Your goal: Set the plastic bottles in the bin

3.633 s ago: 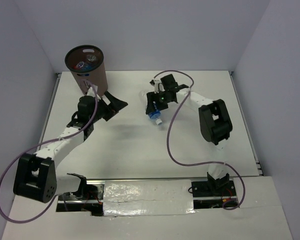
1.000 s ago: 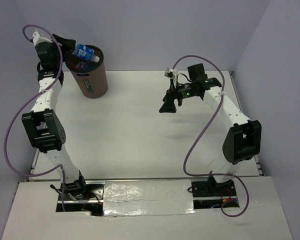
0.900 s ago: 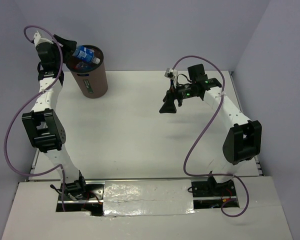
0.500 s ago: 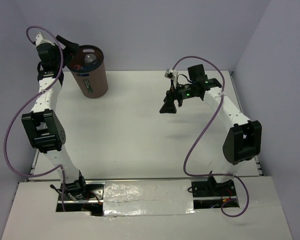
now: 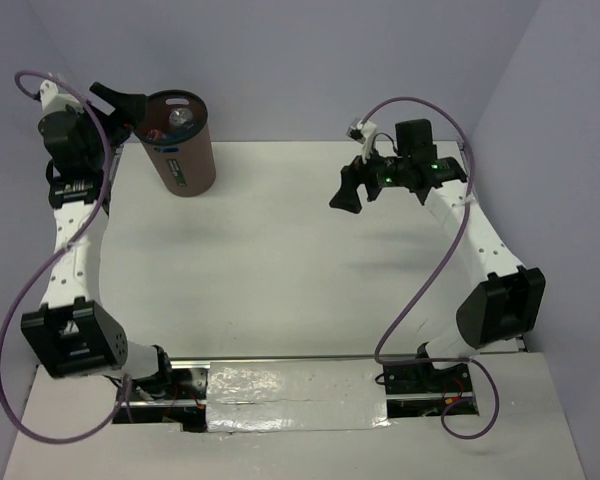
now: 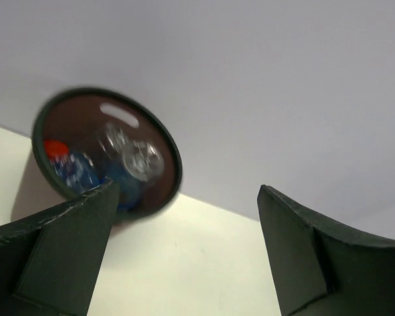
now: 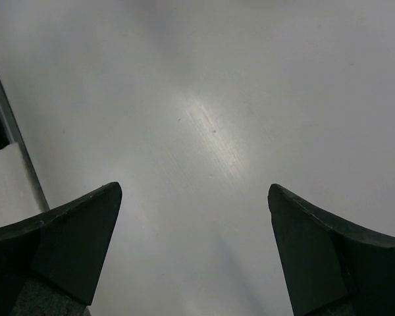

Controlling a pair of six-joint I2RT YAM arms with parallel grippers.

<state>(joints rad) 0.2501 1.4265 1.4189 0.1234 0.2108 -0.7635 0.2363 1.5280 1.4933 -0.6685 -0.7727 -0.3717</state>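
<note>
Brown bin [image 5: 187,165], upper left, contains the plastic bottles [image 6: 128,161]. Left tool [image 6: 189,189] beside its rim and right tool [image 7: 194,189] above the table [image 5: 280,265] both gape empty, apparently because no bottle lies outside.

white table [image 5: 280,260], pale lavender walls [image 5: 330,60], shiny foil strip [image 5: 290,385] along near edge

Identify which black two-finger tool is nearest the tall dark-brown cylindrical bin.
The left tool, just beside the bin; the right tool hovers far off.
</note>
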